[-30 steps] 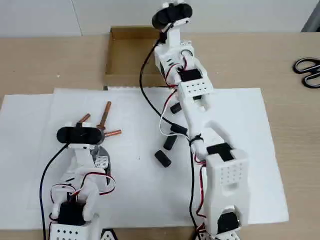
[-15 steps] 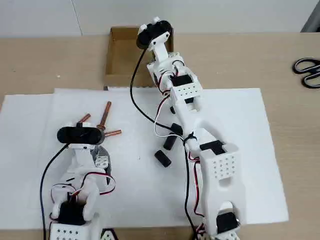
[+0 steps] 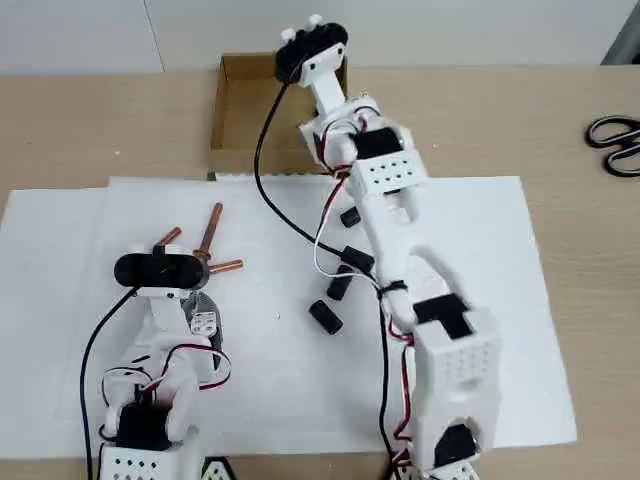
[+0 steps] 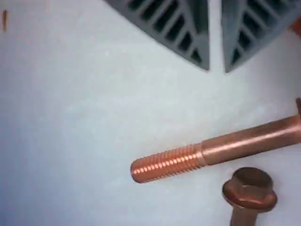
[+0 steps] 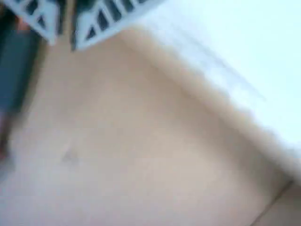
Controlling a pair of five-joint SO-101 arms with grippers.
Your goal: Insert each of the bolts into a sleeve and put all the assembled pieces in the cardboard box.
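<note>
Three copper bolts lie on the white sheet: one [image 3: 210, 228] points away, one [image 3: 226, 266] lies crosswise, one [image 3: 168, 237] is short. My left gripper [image 4: 215, 68] hovers shut and empty just off a bolt's threaded end [image 4: 164, 162], with another bolt's head [image 4: 248, 188] beside it. Black sleeves lie at mid-sheet [image 3: 325, 316], [image 3: 340, 285], [image 3: 350, 216]. My right arm's wrist [image 3: 313, 45] is stretched over the cardboard box [image 3: 245, 110]. My right gripper [image 5: 66, 23] is over the box floor [image 5: 117, 141], its tips close together. A dark piece with a copper end [image 5: 16, 66] lies beside them, blurred.
The white sheet [image 3: 500, 260] covers most of the wooden table. Scissors [image 3: 615, 140] lie at the far right edge. The right arm's black cable [image 3: 275, 190] trails across the sheet between the box and the sleeves.
The right arm's wrist swung left across the box, then came back slightly to the right. The left arm, the bolts and the sleeves have stayed put.
</note>
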